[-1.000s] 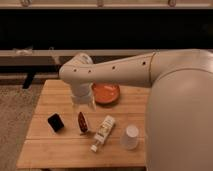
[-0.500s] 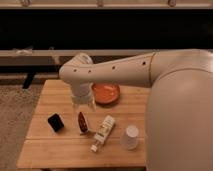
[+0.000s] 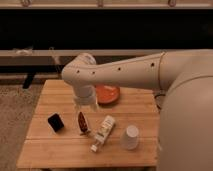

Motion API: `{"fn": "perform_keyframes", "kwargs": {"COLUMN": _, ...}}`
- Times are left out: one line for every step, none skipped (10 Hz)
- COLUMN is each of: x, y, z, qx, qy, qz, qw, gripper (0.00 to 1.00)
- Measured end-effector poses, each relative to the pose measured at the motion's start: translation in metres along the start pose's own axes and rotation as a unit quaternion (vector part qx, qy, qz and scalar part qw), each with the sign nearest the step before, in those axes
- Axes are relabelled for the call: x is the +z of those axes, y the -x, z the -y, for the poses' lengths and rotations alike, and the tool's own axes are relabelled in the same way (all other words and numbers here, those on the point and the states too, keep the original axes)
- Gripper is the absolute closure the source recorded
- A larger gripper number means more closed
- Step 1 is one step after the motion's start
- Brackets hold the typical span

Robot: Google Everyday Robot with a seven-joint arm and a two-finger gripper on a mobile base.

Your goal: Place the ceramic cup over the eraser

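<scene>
The white ceramic cup (image 3: 130,137) stands upside down, wide end down, on the wooden table (image 3: 55,150) toward the front right. The black eraser (image 3: 55,122) lies at the table's left. My gripper (image 3: 85,103) hangs from the white arm above the middle of the table, just over the far end of a dark reddish-brown object (image 3: 83,122). It is between the eraser and the cup, apart from both, and holds nothing that I can see.
A white-and-cream squeeze bottle (image 3: 102,132) lies on its side between the brown object and the cup. An orange plate (image 3: 108,93) sits at the back middle, partly behind the arm. A carpet lies to the left of the table.
</scene>
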Motion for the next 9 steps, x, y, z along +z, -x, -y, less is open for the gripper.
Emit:
{"fn": "perform_keyframes", "kwargs": {"x": -0.011, "y": -0.013, "z": 0.016, "qx": 0.008, "qy": 0.0, "qz": 0.011, "qw": 0.9999, "gripper": 0.35}}
{"fn": "perform_keyframes", "kwargs": {"x": -0.02, "y": -0.028, "z": 0.034, "qx": 0.019, "qy": 0.0, "qz": 0.018, "qw": 0.9997, "gripper": 0.35}}
{"fn": "perform_keyframes", "kwargs": {"x": -0.026, "y": -0.038, "z": 0.047, "qx": 0.026, "qy": 0.001, "qz": 0.022, "qw": 0.9994, "gripper": 0.35}}
{"fn": "perform_keyframes", "kwargs": {"x": -0.029, "y": -0.052, "z": 0.069, "qx": 0.041, "qy": 0.003, "qz": 0.025, "qw": 0.9989, "gripper": 0.35}}
{"fn": "perform_keyframes", "kwargs": {"x": -0.029, "y": -0.065, "z": 0.091, "qx": 0.058, "qy": 0.006, "qz": 0.024, "qw": 0.998, "gripper": 0.35}}
{"fn": "perform_keyframes", "kwargs": {"x": -0.027, "y": -0.075, "z": 0.11, "qx": 0.076, "qy": 0.006, "qz": 0.024, "qw": 0.9968, "gripper": 0.35}}
{"fn": "perform_keyframes", "kwargs": {"x": -0.024, "y": -0.079, "z": 0.12, "qx": 0.088, "qy": 0.006, "qz": 0.022, "qw": 0.9959, "gripper": 0.35}}
{"fn": "perform_keyframes", "kwargs": {"x": -0.015, "y": -0.082, "z": 0.134, "qx": 0.105, "qy": 0.005, "qz": 0.014, "qw": 0.9943, "gripper": 0.35}}
{"fn": "perform_keyframes", "kwargs": {"x": -0.009, "y": -0.084, "z": 0.142, "qx": 0.119, "qy": 0.006, "qz": 0.007, "qw": 0.9929, "gripper": 0.35}}
